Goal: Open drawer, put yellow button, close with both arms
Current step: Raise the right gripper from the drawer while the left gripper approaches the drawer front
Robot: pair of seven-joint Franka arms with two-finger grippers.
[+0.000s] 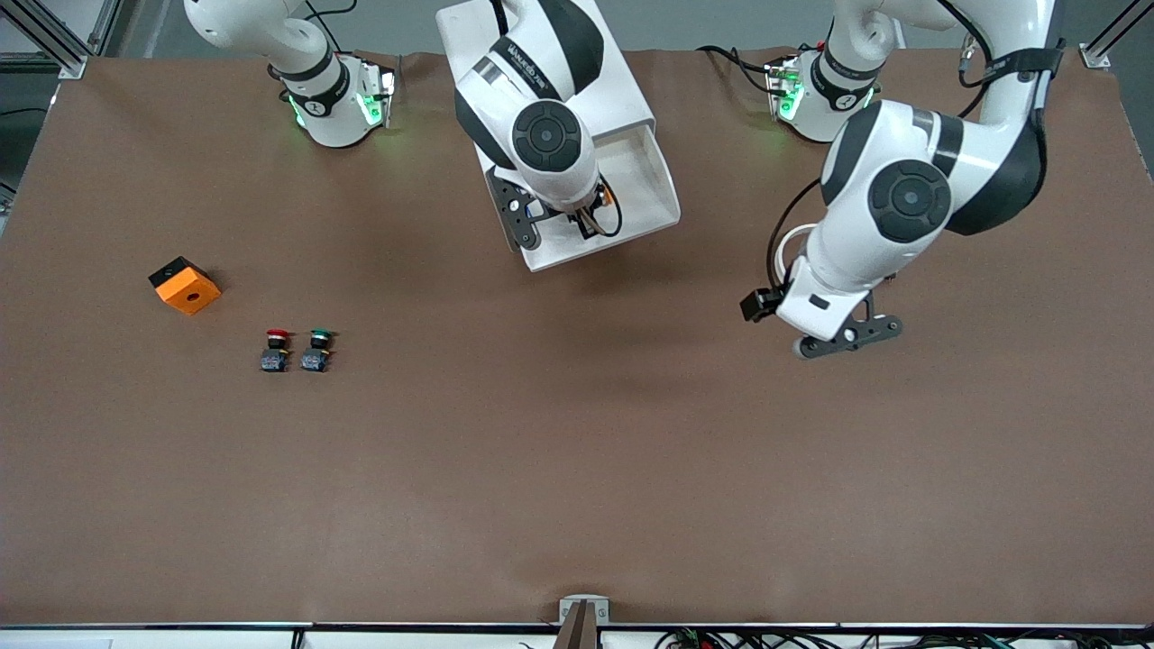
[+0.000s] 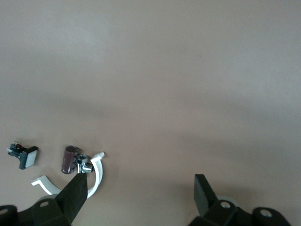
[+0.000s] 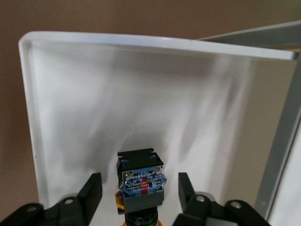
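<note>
The drawer (image 1: 651, 185) stands pulled out of the top of the white cabinet (image 1: 622, 86), toward the front camera. My right gripper (image 3: 139, 181) hangs over the drawer's white floor (image 3: 84, 117), open. The yellow button (image 3: 141, 181) lies on that floor between the fingers (image 3: 94, 188), with a gap on each side. Its blue and black body faces the camera and only a sliver of the orange cap shows. From the front view a little orange (image 1: 609, 192) shows under the right wrist. My left gripper (image 2: 140, 182) is open over the table near the left arm's end (image 1: 847, 335).
An orange and black box (image 1: 185, 285), a red-capped button (image 1: 276, 350) and a green-capped button (image 1: 315, 350) sit toward the right arm's end. The left wrist view shows small loose parts: a white curved piece (image 2: 98, 172), a dark cylinder (image 2: 69, 159), a black and white piece (image 2: 24, 157).
</note>
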